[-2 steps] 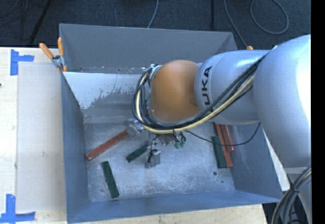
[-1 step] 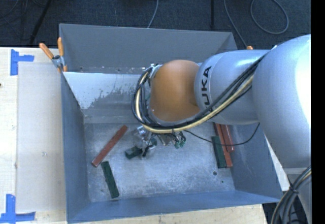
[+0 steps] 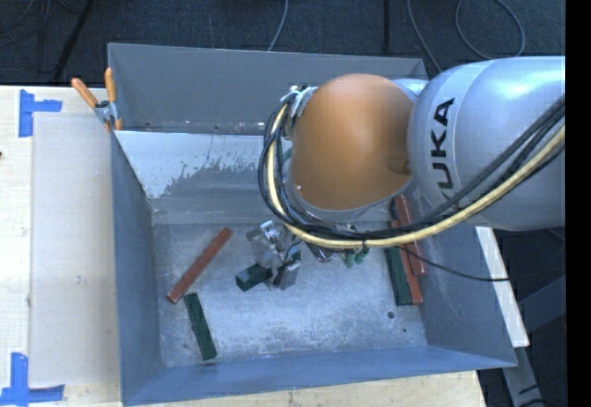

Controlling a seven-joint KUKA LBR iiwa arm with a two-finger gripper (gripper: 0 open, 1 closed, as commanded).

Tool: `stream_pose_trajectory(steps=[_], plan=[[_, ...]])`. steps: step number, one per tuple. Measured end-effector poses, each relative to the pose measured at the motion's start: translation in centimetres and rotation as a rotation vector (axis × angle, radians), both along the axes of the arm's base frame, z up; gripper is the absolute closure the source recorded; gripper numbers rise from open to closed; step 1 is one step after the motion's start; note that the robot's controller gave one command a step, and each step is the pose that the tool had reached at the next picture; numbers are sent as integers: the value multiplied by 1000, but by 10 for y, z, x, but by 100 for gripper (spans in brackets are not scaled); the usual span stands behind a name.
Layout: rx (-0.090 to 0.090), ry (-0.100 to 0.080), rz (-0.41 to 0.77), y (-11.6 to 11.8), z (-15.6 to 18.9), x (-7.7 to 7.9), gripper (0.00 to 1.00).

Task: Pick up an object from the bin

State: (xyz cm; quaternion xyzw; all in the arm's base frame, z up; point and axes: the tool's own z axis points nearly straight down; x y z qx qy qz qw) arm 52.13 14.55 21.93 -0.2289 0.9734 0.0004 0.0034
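On the left of the grey bin (image 3: 185, 101) floor, a red-brown stick (image 3: 199, 264) lying aslant, with a dark green stick (image 3: 199, 327) just below it near the front wall. Mid-floor, under the orange wrist cover (image 3: 351, 142), the jaws low beside a small dark block (image 3: 249, 281) that touches their tips; cannot tell how far open, or whether gripping it. Against the right wall, a green bar (image 3: 400, 276) and a brown bar (image 3: 414, 269) side by side.
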Motion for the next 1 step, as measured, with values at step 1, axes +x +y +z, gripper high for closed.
stream_pose_trajectory(steps=[1], plan=[[-2, 6, 365, 25, 14, -30, 100]])
